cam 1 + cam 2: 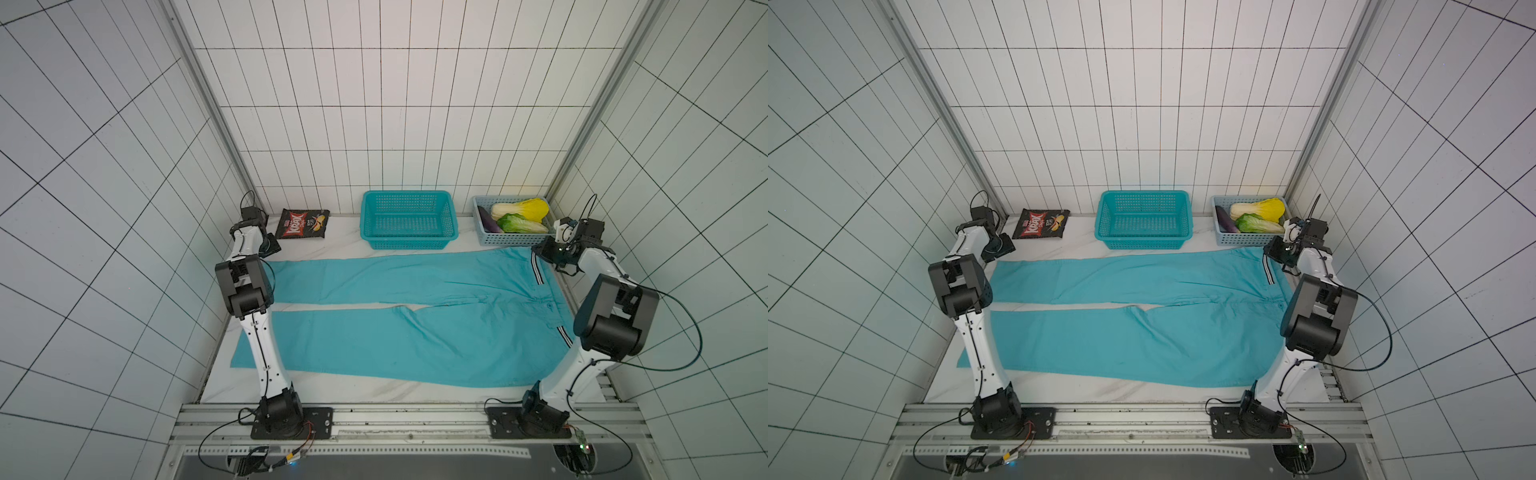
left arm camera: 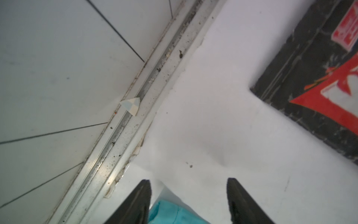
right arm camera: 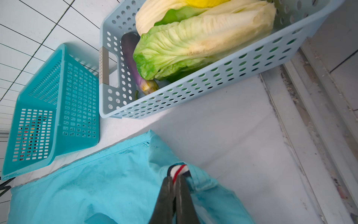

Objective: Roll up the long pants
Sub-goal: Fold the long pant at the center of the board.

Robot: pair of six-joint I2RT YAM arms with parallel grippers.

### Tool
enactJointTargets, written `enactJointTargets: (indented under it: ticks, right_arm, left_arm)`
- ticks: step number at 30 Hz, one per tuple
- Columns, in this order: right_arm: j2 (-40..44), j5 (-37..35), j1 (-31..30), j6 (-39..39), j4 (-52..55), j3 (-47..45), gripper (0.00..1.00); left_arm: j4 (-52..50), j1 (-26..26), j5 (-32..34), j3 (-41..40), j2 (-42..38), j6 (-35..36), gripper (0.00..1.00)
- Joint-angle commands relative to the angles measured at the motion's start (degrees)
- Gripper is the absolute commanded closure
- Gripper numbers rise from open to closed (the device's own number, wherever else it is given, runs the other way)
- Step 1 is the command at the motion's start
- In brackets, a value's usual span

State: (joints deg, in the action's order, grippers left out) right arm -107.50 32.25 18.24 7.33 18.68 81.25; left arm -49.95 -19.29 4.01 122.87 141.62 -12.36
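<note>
The right gripper [image 3: 175, 179] pinches the pants [image 1: 415, 340] at the striped waistband corner [image 3: 178, 170]; the left gripper [image 2: 188, 184] gapes, empty, over the far leg's hem [image 2: 166, 213]; the pants lie flat across the table [image 1: 336, 243] — I'd grip that hem squarely and keep both edges level for a tight roll.

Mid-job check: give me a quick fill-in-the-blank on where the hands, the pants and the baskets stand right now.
1. The right hand is shut on the striped ____ of the long pants.
2. The left hand stands ____ by the end of one leg.
3. The turquoise basket holds ____.
4. The chip bag lies nearest the ____ hand.

Missing words: waistband; open; nothing; left.
</note>
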Motion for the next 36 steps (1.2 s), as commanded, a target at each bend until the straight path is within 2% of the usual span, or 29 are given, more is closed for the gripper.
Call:
enactJointTargets:
  ticks: [1,2,3,4,5,6,12,16,17,19,20,21,24,28,31,32,36]
  right_arm:
    - [3.3,-0.8,-0.4,0.1,-0.6,-1.3,1.00]
    - [3.7,-1.0,-0.4,0.1,-0.6,-1.4,1.00]
    - [3.8,-1.3,-0.4,0.1,-0.6,-1.3,1.00]
    - [3.7,-1.2,-0.4,0.2,-0.5,-1.0,1.00]
    - [3.4,-0.8,-0.4,0.1,-0.1,-0.5,1.00]
    - [3.3,-0.5,-0.4,0.1,0.3,-0.2,1.00]
    - [3.1,0.0,-0.5,0.4,0.3,-0.5,1.00]
    - [2.8,0.1,-0.6,0.8,0.3,-0.6,1.00]
    - [2.7,0.1,-0.6,1.0,0.2,-0.5,1.00]
    - [2.4,0.5,-0.6,1.3,0.3,-0.2,1.00]
    - [2.4,0.8,-0.6,1.3,0.4,0.0,1.00]
    - [2.4,0.8,-0.6,1.3,0.4,0.0,1.00]
    - [2.5,0.5,-0.7,1.3,0.3,0.0,1.00]
    - [2.5,0.4,-0.7,1.0,0.6,0.0,1.00]
    - [2.5,-0.3,-0.7,0.9,0.6,0.1,1.00]
    - [2.5,-0.4,-0.7,1.0,0.6,0.1,1.00]
    - [2.4,-0.4,-0.6,1.4,0.7,0.4,1.00]
  left_arm:
    - [-8.1,0.0,-3.7,1.7,3.2,1.2,0.64]
    - [-9.2,0.3,-3.1,0.4,2.6,1.2,0.64]
    - [-8.3,0.6,-1.3,-2.9,0.9,1.0,0.49]
    - [-7.3,0.7,-0.6,-4.4,-0.1,0.8,0.41]
    - [-4.1,0.7,-0.1,-8.7,-2.3,0.5,0.28]
    - [-2.5,0.4,0.0,-11.1,-3.9,0.2,0.25]
    - [-3.2,-0.9,2.8,-12.7,-5.1,0.1,0.24]
    - [-1.1,-1.1,1.8,-15.3,-6.4,-0.1,0.23]
    - [-2.2,-0.9,3.5,-14.8,-6.4,0.0,0.23]
    - [-2.1,-0.6,5.2,-15.6,-7.5,0.2,0.17]
    - [-1.3,-0.7,4.7,-16.4,-8.2,0.2,0.09]
    - [-1.0,-0.8,3.9,-16.9,-8.8,0.2,0.05]
    - [-0.7,-0.7,3.8,-16.8,-8.6,0.4,0.05]
    - [-3.5,-0.7,2.2,-12.5,-4.2,1.2,0.13]
    - [-3.9,0.0,0.9,-10.8,-3.2,1.7,0.33]
    - [-3.7,0.1,0.0,-10.8,-3.0,1.8,0.42]
    - [-4.2,-0.2,-0.8,-11.1,-2.9,1.8,1.00]
